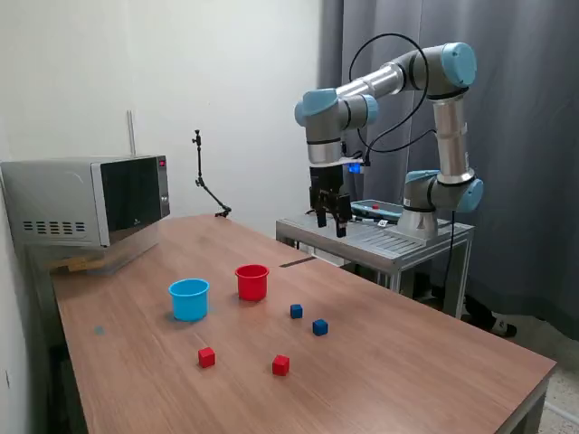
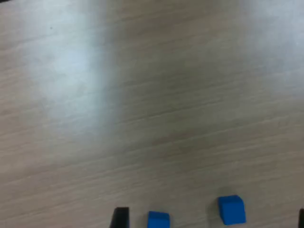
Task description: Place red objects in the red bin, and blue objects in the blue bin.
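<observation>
Two red cubes point(image 1: 206, 357) point(image 1: 280, 364) lie near the table's front edge. Behind them are two dark blue cubes point(image 1: 296, 311) point(image 1: 319, 327), which also show small in the wrist view point(image 2: 158, 220) point(image 2: 232, 209). The red cup point(image 1: 251, 282) and the light blue cup point(image 1: 189, 299) stand upright side by side, and I cannot see their bottoms inside. My gripper point(image 1: 331, 226) point(image 2: 211, 222) hangs high above the table's far side, well clear of everything. It is open with nothing between its fingers.
A microwave point(image 1: 86, 201) sits on the table at the exterior view's left. A thin black stand point(image 1: 204, 181) rises at the table's back. A metal cart point(image 1: 375, 237) holding the arm's base stands behind the table point(image 1: 407, 362).
</observation>
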### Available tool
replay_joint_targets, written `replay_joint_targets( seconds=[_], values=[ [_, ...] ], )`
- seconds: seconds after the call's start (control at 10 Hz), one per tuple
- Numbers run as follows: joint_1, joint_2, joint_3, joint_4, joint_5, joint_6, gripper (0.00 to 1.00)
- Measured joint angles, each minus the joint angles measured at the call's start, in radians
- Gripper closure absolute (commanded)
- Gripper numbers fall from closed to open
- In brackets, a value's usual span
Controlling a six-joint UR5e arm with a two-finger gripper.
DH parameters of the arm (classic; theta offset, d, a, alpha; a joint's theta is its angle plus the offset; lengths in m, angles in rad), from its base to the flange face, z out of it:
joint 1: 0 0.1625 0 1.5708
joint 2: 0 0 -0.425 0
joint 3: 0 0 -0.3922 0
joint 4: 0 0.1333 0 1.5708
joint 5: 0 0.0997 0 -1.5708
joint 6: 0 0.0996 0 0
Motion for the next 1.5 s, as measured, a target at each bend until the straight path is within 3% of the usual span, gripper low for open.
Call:
replay_joint_targets(
  seconds=[0.9, 1.5],
  values=[
    [0.016, 0.168, -0.015, -0.186, 0.0, 0.095, 0.0],
    [-0.021, 0.225, 0.02, -0.261, -0.002, 0.147, 0.0]
  ],
)
